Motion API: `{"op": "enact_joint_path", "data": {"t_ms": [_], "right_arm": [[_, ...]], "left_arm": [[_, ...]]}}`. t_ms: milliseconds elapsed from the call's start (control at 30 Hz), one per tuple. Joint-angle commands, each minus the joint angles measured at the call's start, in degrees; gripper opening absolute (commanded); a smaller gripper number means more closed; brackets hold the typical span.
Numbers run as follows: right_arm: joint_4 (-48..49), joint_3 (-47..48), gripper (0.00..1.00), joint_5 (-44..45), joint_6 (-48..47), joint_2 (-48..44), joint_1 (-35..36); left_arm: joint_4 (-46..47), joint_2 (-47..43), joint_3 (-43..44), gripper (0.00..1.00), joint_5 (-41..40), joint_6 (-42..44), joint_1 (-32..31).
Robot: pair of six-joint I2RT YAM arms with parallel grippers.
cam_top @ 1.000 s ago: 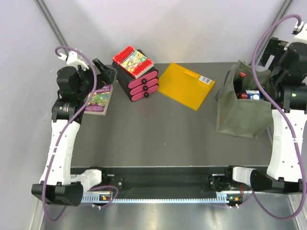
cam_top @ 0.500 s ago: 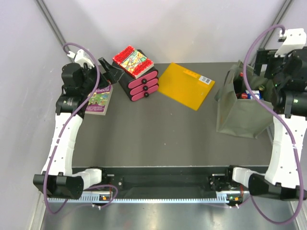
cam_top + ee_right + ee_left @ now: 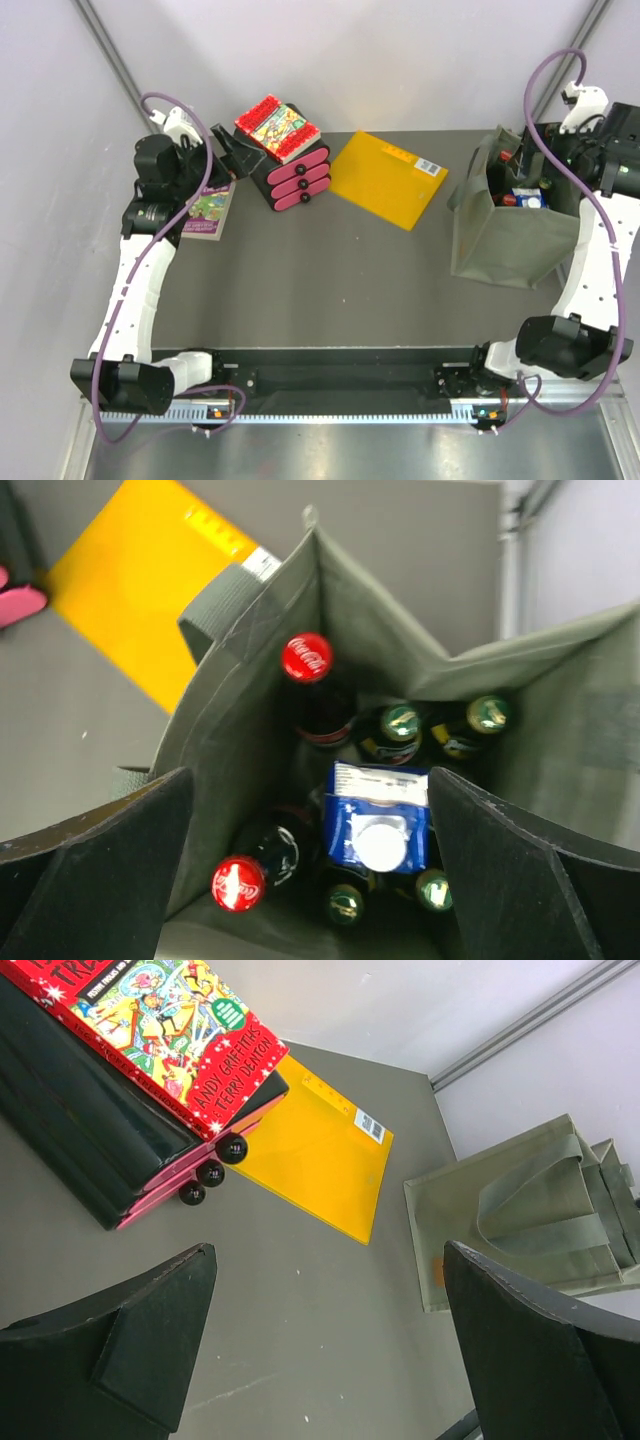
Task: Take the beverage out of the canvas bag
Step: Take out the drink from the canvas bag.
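The olive-green canvas bag [image 3: 505, 235] stands open at the table's right side; the left wrist view shows it from the side [image 3: 520, 1222]. Inside it are two red-capped cola bottles [image 3: 306, 658] [image 3: 239, 883], a blue carton with a white cap [image 3: 380, 830] and several green-capped bottles [image 3: 400, 720]. My right gripper [image 3: 310, 772] hangs open above the bag's mouth with nothing between its fingers, and appears at the bag's far right rim [image 3: 555, 150]. My left gripper [image 3: 235, 150] [image 3: 330, 1250] is open and empty at the far left, beside the stack of cases.
A yellow-orange folder [image 3: 388, 178] lies flat at the back centre. A stack of black and pink cases topped by a red book [image 3: 283, 150] sits just right of my left gripper. A purple-green book [image 3: 205, 210] lies under the left arm. Grey walls close in on both sides.
The right arm has swung its wrist round, bringing the gripper over the bag's opening. The left arm has shifted slightly right and back toward the stack of cases. Both grippers stayed open.
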Motion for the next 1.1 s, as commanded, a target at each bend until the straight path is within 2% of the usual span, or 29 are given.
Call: {"op": "enact_joint_path", "data": {"t_ms": [0,200,367,700,933,1067], "right_arm": [[3.69,-1.67,1.0,-6.66,-3.41,0.54,-0.28],[5.9,-2.9,1.0,-9.21,-6.76,3.44,0.16],[7.82,-3.44,0.98,-6.67,-6.41,6.6,1.31],[10.64,1.57,0.79,-3.94,-5.44,14.85,4.03],[13.28,2.28,0.7,-2.71,-5.97,16.27,6.84],[13.19,2.02,0.61,-2.27,-6.05,16.1,7.63]], "left_arm": [[4.19,-0.04,-0.14,0.99,1.4,-0.41,-0.14],[3.93,-0.05,-0.84,0.99,0.7,-0.67,-0.14],[3.58,0.48,-0.31,0.99,1.4,-0.93,-0.14],[4.46,-1.36,-2.77,0.99,1.05,-3.57,-0.31],[4.11,-2.5,-3.56,0.99,1.13,-4.54,-0.58],[3.49,-2.68,-3.39,0.99,0.96,-4.45,-0.58]]}}
